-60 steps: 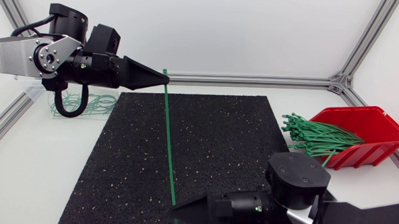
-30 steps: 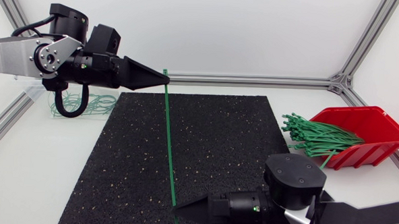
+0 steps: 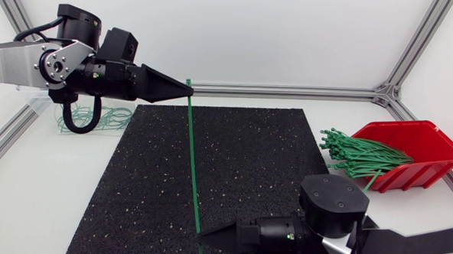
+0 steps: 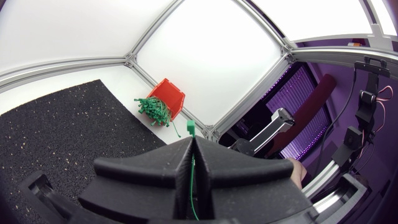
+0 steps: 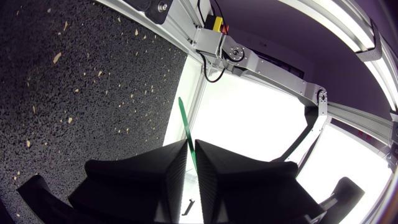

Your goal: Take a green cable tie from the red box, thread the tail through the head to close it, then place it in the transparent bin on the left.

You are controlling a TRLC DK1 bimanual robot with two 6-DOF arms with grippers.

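Observation:
A straight green cable tie (image 3: 193, 164) spans the black mat from far to near. My left gripper (image 3: 186, 91) is shut on its far end; in the left wrist view the tie's head (image 4: 189, 129) pokes out past the pinched fingertips of that gripper (image 4: 191, 142). My right gripper (image 3: 200, 238) sits at the mat's near edge, shut on the tie's tail. The right wrist view shows the tie (image 5: 182, 115) rising from the narrow slit between the fingers of my right gripper (image 5: 189, 146). The red box (image 3: 421, 151) lies at the right, tipped, with a bundle of green ties (image 3: 359, 152) spilling out.
A black mat (image 3: 248, 158) covers the table's middle. The transparent bin (image 3: 40, 103) stands at the far left behind my left arm, with looped green ties (image 3: 108, 120) in it. An aluminium frame runs along the table's far edge and sides.
My right gripper's fingers have closed from wide apart onto the tie's tail, and its tip has edged slightly right. The left arm and the tie have kept still.

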